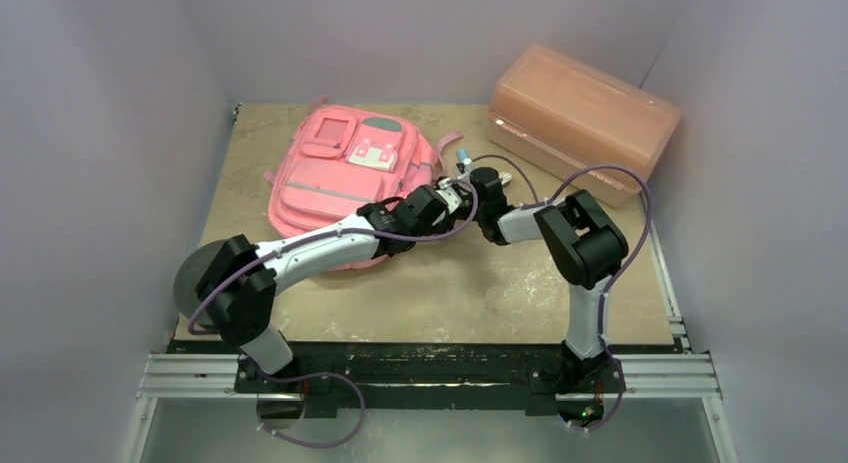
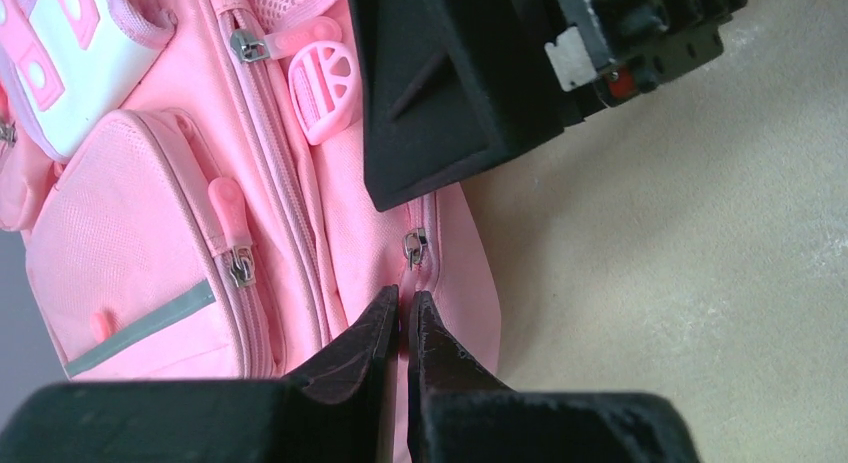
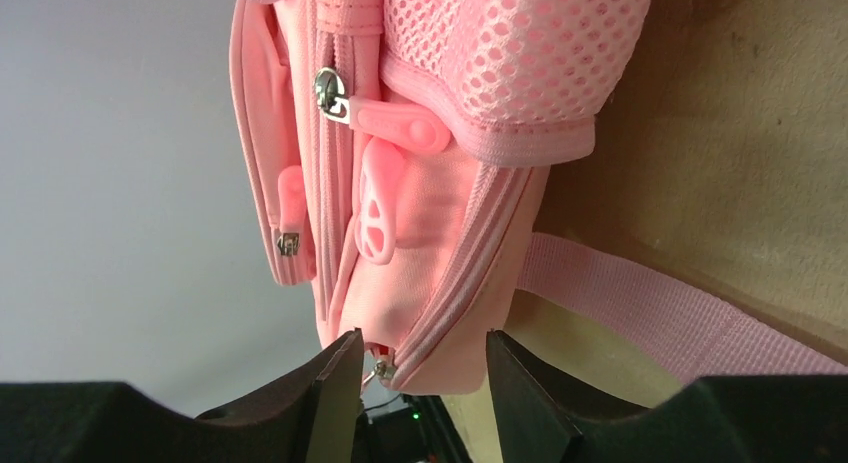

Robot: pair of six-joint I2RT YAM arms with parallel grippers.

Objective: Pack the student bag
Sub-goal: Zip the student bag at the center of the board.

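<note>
The student bag [image 1: 340, 168], a soft pink backpack, lies flat at the back left of the table. Both grippers meet at its right edge. My left gripper [image 2: 405, 308] is shut on a pink zipper pull just below a metal slider [image 2: 413, 248] on the bag's side seam [image 2: 440, 283]. It shows in the top view as the left gripper [image 1: 447, 201]. My right gripper [image 3: 425, 373] is open and straddles the bag's lower corner [image 3: 440, 313]; its left finger [image 3: 340, 383] touches a small metal slider [image 3: 381, 368]. The right gripper [image 1: 468, 183] sits beside the left one.
A rigid translucent orange-pink plastic box [image 1: 585, 118] stands at the back right. A pink strap [image 3: 660, 308] trails from the bag over the tan table [image 1: 450, 293]. Grey walls close in on three sides.
</note>
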